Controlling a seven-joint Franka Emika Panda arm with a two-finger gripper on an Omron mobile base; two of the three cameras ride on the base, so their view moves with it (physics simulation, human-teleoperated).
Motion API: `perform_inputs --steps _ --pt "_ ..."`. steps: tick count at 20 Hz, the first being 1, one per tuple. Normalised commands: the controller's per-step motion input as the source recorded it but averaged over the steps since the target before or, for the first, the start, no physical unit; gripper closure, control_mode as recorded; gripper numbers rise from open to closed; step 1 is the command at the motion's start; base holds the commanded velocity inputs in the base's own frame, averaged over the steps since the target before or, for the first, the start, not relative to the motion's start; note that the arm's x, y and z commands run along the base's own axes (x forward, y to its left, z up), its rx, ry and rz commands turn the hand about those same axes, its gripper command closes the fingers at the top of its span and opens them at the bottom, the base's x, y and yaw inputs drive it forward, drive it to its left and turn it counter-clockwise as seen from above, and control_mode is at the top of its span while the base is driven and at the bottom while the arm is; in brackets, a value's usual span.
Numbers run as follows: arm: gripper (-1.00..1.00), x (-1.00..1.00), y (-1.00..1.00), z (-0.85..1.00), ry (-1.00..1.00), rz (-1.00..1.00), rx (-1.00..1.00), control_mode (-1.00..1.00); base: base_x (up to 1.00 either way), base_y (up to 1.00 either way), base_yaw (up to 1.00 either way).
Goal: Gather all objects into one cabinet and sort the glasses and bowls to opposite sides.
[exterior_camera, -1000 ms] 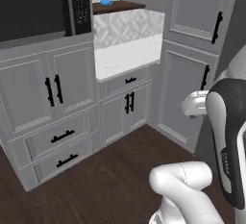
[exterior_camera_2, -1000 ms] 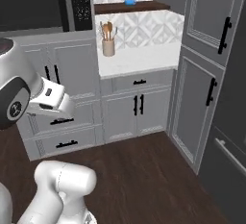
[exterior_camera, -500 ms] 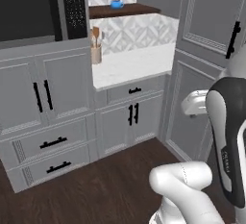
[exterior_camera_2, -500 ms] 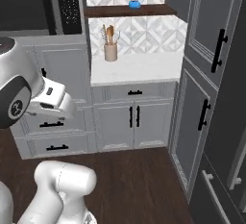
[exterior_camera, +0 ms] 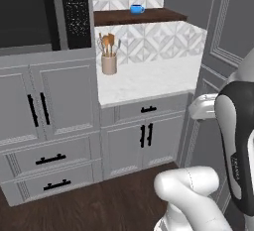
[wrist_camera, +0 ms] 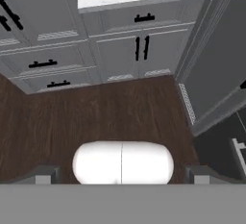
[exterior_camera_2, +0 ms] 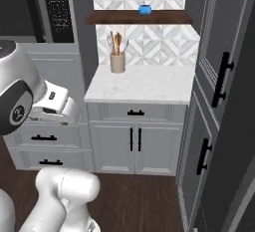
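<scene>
A small bright blue cup [exterior_camera: 136,9] [exterior_camera_2: 145,9], one of the glasses, stands on a dark wooden shelf [exterior_camera: 149,16] above the white marble counter [exterior_camera: 149,79] [exterior_camera_2: 144,84]. The bowls are out of view. Under the counter is a two-door cabinet [exterior_camera: 144,141] [exterior_camera_2: 134,146] [wrist_camera: 141,50], with both doors closed. My gripper [wrist_camera: 122,177] hangs well back from it over the floor and points down. It is open, its fingertips [wrist_camera: 41,175] far apart, with nothing between them.
A tan utensil crock [exterior_camera: 108,62] [exterior_camera_2: 117,61] with wooden spoons stands at the counter's back left. Black appliance panel [exterior_camera: 74,12] and drawers [exterior_camera: 49,160] are on the left. Tall grey cabinet doors [exterior_camera_2: 219,76] rise on the right. Dark wood floor [wrist_camera: 96,112] lies in front.
The whole picture has shifted as the base drove: the counter and shelf now sit nearer and more central. The gripper stays open and the blue cup has not moved on its shelf.
</scene>
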Motion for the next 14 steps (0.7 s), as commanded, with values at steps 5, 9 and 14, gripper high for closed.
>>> perform_inputs --steps 5,9,14 --pt "-1.0 0.0 0.0 0.0 0.0 0.0 0.0 1.0 0.73 -0.33 0.13" --pt "-1.0 0.0 0.0 0.0 0.0 0.0 0.0 1.0 0.67 -0.41 0.07" --pt "-1.0 0.0 0.0 0.0 0.0 0.0 0.0 1.0 0.55 -0.5 0.12"
